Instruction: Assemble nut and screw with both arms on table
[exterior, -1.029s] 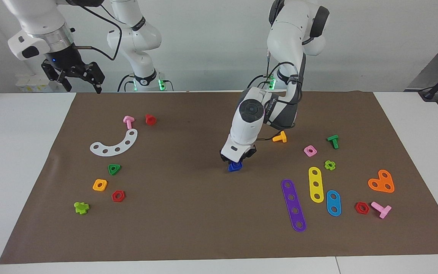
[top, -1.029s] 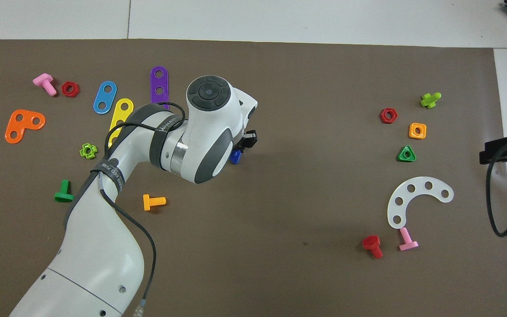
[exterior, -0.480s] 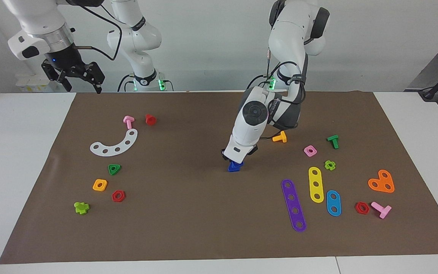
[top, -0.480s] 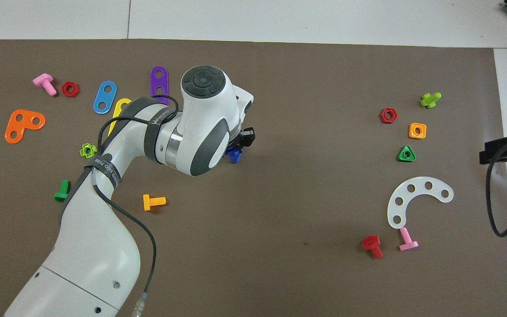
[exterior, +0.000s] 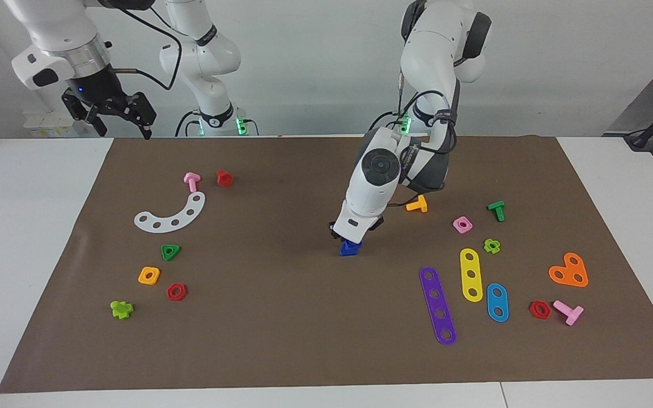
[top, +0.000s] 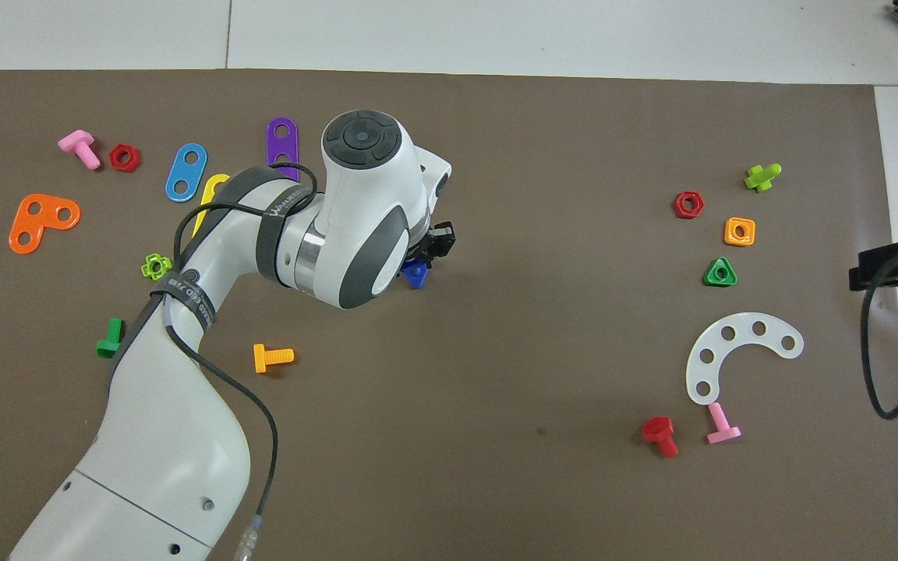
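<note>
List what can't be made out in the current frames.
- Blue nut: not visible in either view; whether it sits under the screw can't be told.
- Left gripper: its fingers are hidden by its wrist in the overhead view.
- Right gripper: cut off by the overhead view's edge.
- Yellow strip: mostly covered by the left arm in the overhead view.

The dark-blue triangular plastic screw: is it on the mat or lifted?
Lifted. The dark-blue triangular plastic screw is held above the brown mat in the left gripper.
</note>
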